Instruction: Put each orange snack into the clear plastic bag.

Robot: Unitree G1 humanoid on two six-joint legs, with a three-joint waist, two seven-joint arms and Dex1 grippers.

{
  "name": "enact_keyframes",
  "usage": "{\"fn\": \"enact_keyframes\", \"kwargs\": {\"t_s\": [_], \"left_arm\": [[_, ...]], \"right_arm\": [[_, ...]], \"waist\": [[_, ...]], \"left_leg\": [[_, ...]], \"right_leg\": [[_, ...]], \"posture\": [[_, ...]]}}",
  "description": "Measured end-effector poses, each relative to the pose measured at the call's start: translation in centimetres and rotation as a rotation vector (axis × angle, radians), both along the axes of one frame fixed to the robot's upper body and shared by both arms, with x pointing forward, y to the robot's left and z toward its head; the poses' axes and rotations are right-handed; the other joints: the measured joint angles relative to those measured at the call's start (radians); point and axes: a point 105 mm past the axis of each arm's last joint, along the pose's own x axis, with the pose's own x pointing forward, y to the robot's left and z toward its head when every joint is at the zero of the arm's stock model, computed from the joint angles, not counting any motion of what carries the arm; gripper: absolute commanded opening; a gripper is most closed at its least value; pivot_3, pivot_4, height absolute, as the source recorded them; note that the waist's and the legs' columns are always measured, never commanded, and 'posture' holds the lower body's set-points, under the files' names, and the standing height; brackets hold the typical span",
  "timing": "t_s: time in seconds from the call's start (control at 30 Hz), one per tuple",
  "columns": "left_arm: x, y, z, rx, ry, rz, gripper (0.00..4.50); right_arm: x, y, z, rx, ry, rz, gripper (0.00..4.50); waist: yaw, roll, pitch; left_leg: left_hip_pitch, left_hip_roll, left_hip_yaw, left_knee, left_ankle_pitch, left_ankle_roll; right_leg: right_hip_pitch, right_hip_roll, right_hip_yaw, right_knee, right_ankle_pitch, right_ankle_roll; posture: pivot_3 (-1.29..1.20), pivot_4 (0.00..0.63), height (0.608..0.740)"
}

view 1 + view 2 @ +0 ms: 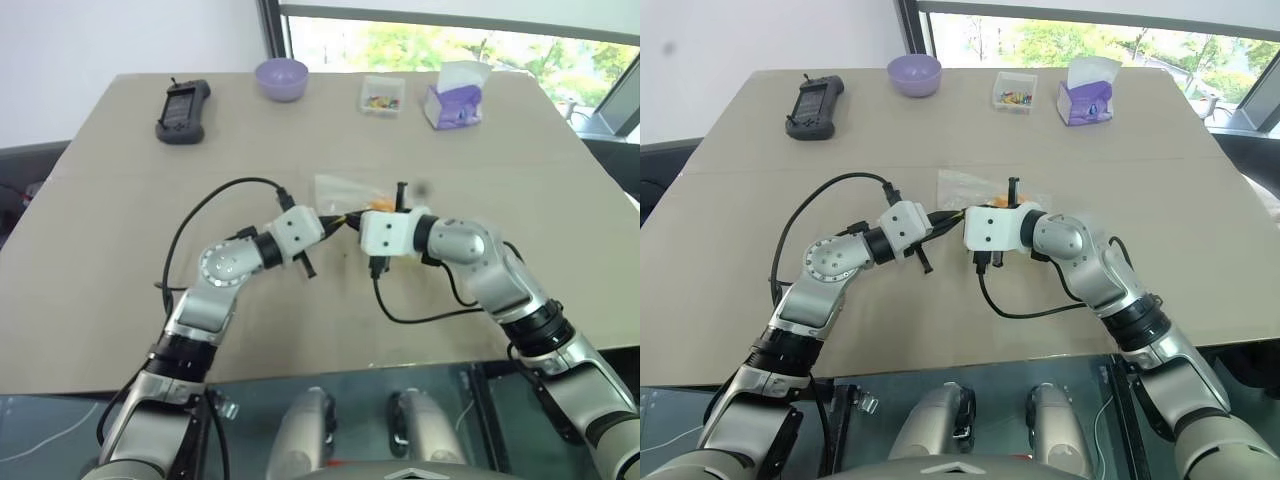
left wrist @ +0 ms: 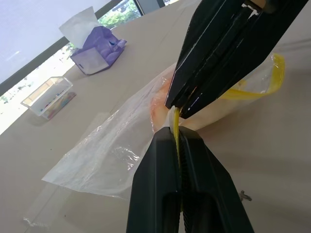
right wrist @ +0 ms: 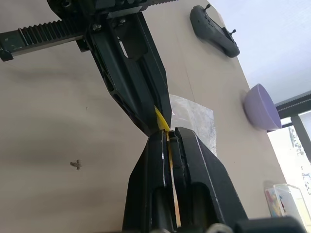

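Note:
The clear plastic bag point(image 2: 107, 150) lies crinkled at mid-table, with its yellow seal strip point(image 2: 243, 92) lifted at the near end. My left gripper point(image 2: 176, 133) is shut on that strip. My right gripper point(image 3: 169, 137) comes from the opposite side and is shut on the same strip, tip to tip with the left. In the head views the two meet just in front of the bag point(image 1: 338, 188). The orange snack point(image 2: 158, 104) shows as an orange patch through the film, seemingly inside the bag. It is mostly hidden behind the right gripper's fingers point(image 2: 214, 53).
A black handheld controller point(image 1: 183, 110), a purple bowl point(image 1: 281, 78), a small clear box of coloured bits point(image 1: 382, 95) and a purple tissue pack point(image 1: 455, 102) stand along the table's far edge. Black cables loop from both wrists over the table point(image 1: 100, 260).

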Motion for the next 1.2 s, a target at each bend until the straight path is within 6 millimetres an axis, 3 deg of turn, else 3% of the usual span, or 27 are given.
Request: {"fn": "enact_keyframes", "kwargs": {"t_s": [0.3,0.67,1.2], "left_arm": [[-0.1,0.2,0.3,-0.062,0.039,-0.008,0.00],[-0.5,0.9,2.1,-0.154,0.095,-0.035,0.00],[-0.2,2.2,2.5,-0.195,0.135,-0.004,0.00]], "right_arm": [[0.2,-0.6,0.1,0.002,-0.009,-0.015,0.04],[-0.2,-2.4,-0.1,0.088,0.111,-0.082,0.04],[1.2,-8.8,-1.5,0.059,0.148,-0.293,0.04]], "waist": [[-0.001,0.000,0.000],[-0.004,0.000,0.000],[-0.004,0.000,0.000]], "left_leg": [[0.000,0.000,0.000,0.000,0.000,0.000],[0.000,0.000,0.000,0.000,0.000,0.000],[0.000,0.000,0.000,0.000,0.000,0.000]], "right_leg": [[0.000,0.000,0.000,0.000,0.000,0.000],[0.000,0.000,0.000,0.000,0.000,0.000],[0.000,0.000,0.000,0.000,0.000,0.000]], "posture": [[0.00,0.150,0.740],[0.00,0.150,0.740],[0.00,0.150,0.740]]}}
